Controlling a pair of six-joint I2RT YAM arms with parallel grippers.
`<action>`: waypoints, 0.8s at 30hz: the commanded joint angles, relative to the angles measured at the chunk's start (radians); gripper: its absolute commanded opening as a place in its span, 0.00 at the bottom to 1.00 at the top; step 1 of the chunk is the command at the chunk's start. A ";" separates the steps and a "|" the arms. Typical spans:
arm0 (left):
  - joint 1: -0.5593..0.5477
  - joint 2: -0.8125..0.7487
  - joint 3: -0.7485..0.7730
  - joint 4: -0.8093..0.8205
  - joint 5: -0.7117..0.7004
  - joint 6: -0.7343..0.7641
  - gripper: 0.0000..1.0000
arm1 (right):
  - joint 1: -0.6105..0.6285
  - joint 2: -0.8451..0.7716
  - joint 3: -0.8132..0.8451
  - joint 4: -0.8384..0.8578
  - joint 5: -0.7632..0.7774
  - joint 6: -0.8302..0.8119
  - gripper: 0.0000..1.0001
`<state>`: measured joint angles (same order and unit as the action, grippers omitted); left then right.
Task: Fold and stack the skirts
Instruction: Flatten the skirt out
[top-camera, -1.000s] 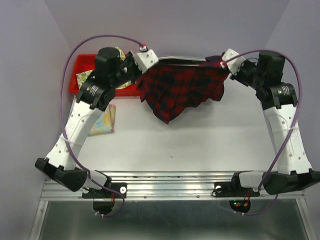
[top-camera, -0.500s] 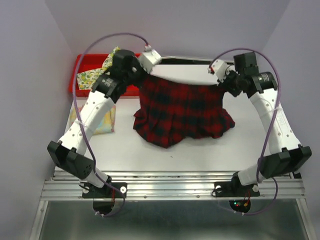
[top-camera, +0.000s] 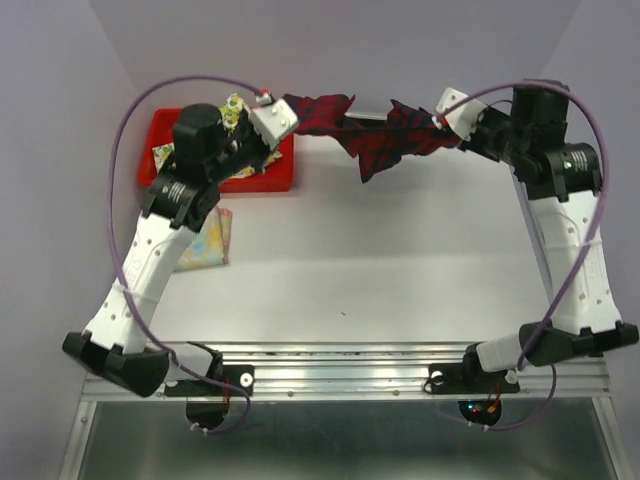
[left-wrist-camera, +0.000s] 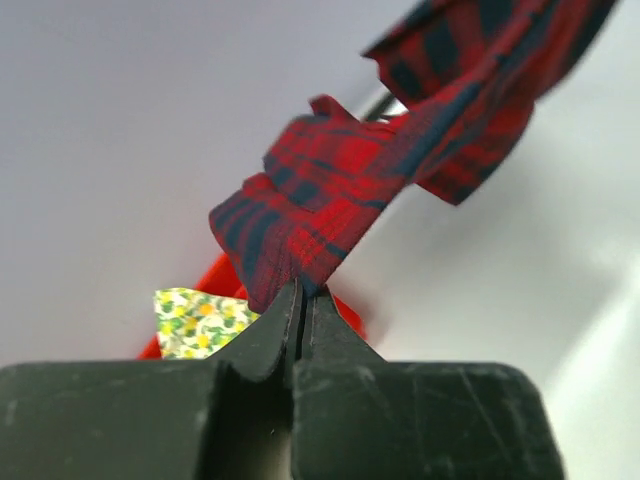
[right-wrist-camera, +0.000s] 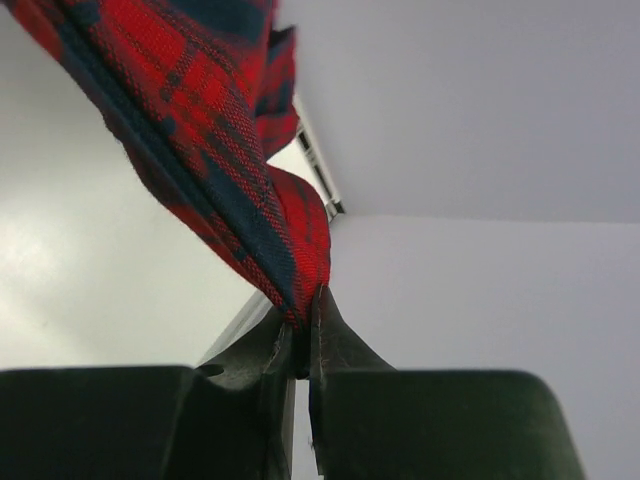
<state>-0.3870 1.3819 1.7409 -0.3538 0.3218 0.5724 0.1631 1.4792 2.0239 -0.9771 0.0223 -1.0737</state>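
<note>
Left gripper (left-wrist-camera: 300, 297) and right gripper (right-wrist-camera: 302, 322), each pinched tight on one end of the plaid skirt (top-camera: 388, 137), hold it, as I view it, strung in mid-air over the far edge of the table (top-camera: 380, 260), beside the red bin (top-camera: 283, 166).

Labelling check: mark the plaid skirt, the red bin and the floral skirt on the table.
plaid skirt (top-camera: 388, 140), top view, middle of the hanging span.
red bin (top-camera: 278, 172), top view, bare near right corner.
floral skirt (top-camera: 214, 243), top view, uncovered right part.
</note>
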 joint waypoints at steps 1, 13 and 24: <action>0.043 -0.309 -0.202 0.033 -0.100 0.133 0.00 | -0.091 -0.184 -0.092 -0.199 0.200 -0.133 0.01; 0.036 -0.477 -0.192 -0.255 0.071 0.060 0.00 | -0.091 -0.373 -0.160 -0.411 0.271 -0.301 0.01; -0.026 0.059 -0.226 -0.045 -0.050 -0.090 0.25 | -0.091 0.099 -0.542 0.010 0.277 -0.084 1.00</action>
<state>-0.4362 1.2736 1.4174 -0.5301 0.5175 0.5774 0.1181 1.3529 1.4361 -1.1561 0.0822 -1.3048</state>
